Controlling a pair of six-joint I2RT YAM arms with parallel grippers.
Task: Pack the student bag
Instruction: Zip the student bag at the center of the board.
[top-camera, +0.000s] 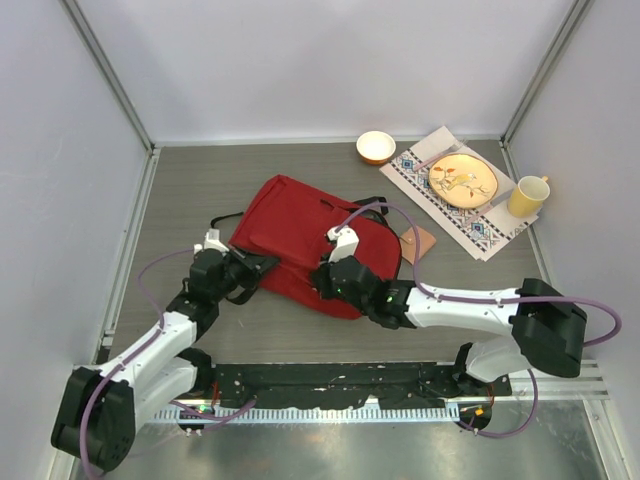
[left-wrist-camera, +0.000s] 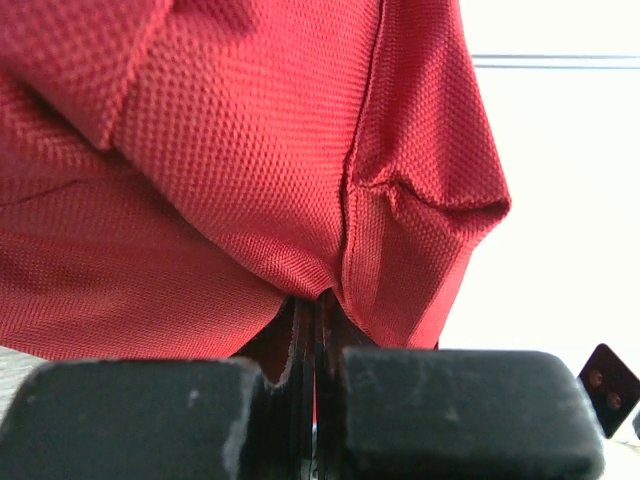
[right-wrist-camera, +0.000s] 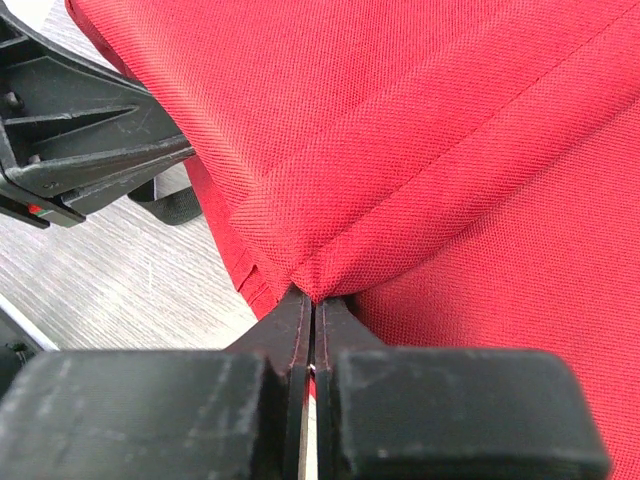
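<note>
Left end effector (left-wrist-camera: 315, 308), right end effector (right-wrist-camera: 313, 302) tight on student bag (top-camera: 298, 225); mug (top-camera: 527, 196) beyond

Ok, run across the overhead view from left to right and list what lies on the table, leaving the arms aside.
student bag → small brown square → plate → yellow cup. The bowl and the placemat overlap others sideways, so they are left out.

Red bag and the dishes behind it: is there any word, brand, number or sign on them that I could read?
None. The red bag shows plain fabric in all three views. The plate and the mat under it bear only decoration, no letters. The yellow cup and bowl are plain.
</note>
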